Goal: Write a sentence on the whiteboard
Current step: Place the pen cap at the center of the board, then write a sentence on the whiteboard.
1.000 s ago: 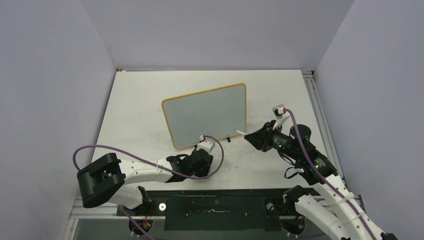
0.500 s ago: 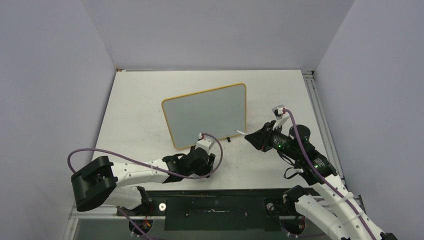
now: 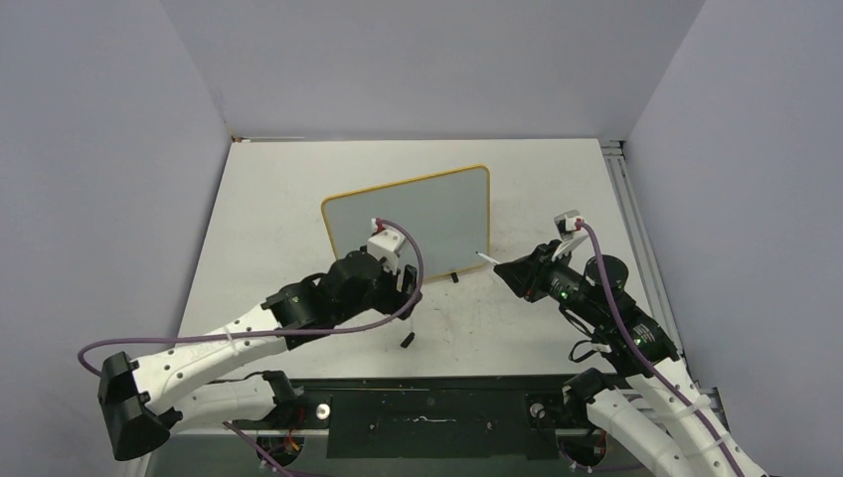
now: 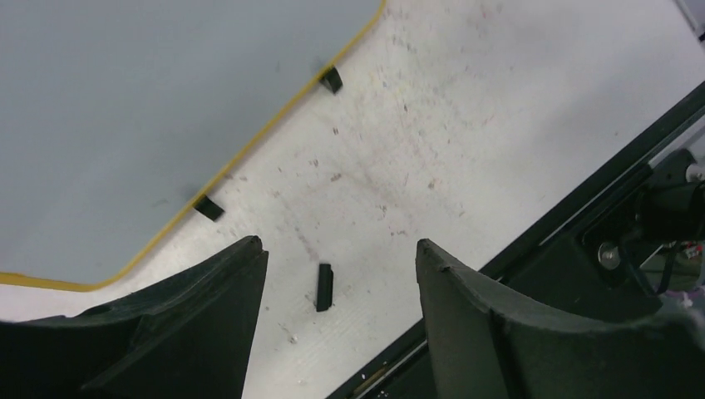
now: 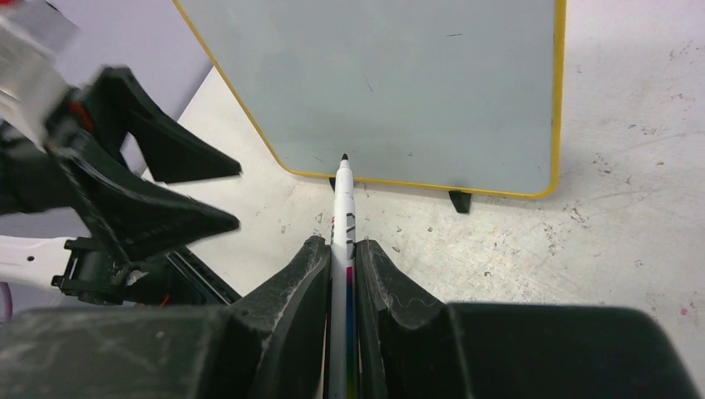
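1. Nearest, on the table (image 3: 258, 229) by its front edge: small black piece (image 4: 324, 287), lying loose, well apart from the rest.
2. Just past it: left gripper (image 4: 339, 249) spread wide, gripping nothing, the small black piece on the tabletop far below, between the fingers (image 4: 199, 316) in the left wrist view. Hanging over the table at the near-left corner of the whiteboard (image 3: 427, 214), not touching it as far as the left wrist view shows.
3. Off to the right: right gripper (image 5: 339, 249) clamped tight on a black-and-white marker pen (image 5: 342, 208), barrel squeezed between both fingers, black tip aimed forward at the board's near edge. Tip-to-board contact: cannot tell.
4. Beyond both: whiteboard mid-table, slightly skewed to the table edges, 2 small black feet (image 4: 208, 206) along its near edge. Thin yellow-orange frame, rounded corners. Face pale grey and glossy, with 2 tiny dark specks on it in the right wrist view.
5. Farthest: plain grey walls (image 3: 418, 60) closing in the table at back and on both sides.
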Robot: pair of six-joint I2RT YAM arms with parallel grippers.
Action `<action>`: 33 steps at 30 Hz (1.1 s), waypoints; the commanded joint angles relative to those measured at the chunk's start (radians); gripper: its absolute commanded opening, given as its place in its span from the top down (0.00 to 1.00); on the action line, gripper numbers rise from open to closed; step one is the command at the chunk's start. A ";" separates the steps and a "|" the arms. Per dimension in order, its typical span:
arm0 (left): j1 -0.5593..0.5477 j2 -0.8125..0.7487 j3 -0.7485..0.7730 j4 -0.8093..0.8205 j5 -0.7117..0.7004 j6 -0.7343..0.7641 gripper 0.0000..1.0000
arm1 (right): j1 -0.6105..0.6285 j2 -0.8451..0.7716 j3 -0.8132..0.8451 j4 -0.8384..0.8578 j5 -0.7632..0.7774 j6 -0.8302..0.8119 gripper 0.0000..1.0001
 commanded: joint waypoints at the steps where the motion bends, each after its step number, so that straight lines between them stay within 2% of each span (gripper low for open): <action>1: 0.124 -0.055 0.199 -0.182 0.078 0.137 0.36 | -0.003 -0.012 0.000 0.013 0.039 -0.009 0.95; 9: 0.401 -0.012 0.405 -0.278 0.317 0.271 0.35 | -0.002 -0.002 -0.005 0.056 0.018 -0.012 0.95; 14: 0.620 -0.008 0.462 -0.242 0.486 0.291 0.35 | 0.013 0.035 -0.009 0.158 0.012 -0.001 0.95; 19: 0.824 -0.004 0.429 -0.180 0.663 0.288 0.32 | 0.089 0.109 -0.007 0.316 0.066 0.003 0.95; 26: 1.077 0.002 0.331 -0.054 0.891 0.267 0.32 | 0.345 0.300 0.026 0.539 0.275 -0.068 0.95; 29: 1.134 0.013 0.303 0.003 1.005 0.280 0.32 | 0.415 0.389 0.046 0.632 0.308 -0.080 0.95; 33: 1.156 0.032 0.263 0.065 1.116 0.327 0.32 | 0.451 0.500 0.076 0.757 0.301 -0.072 0.95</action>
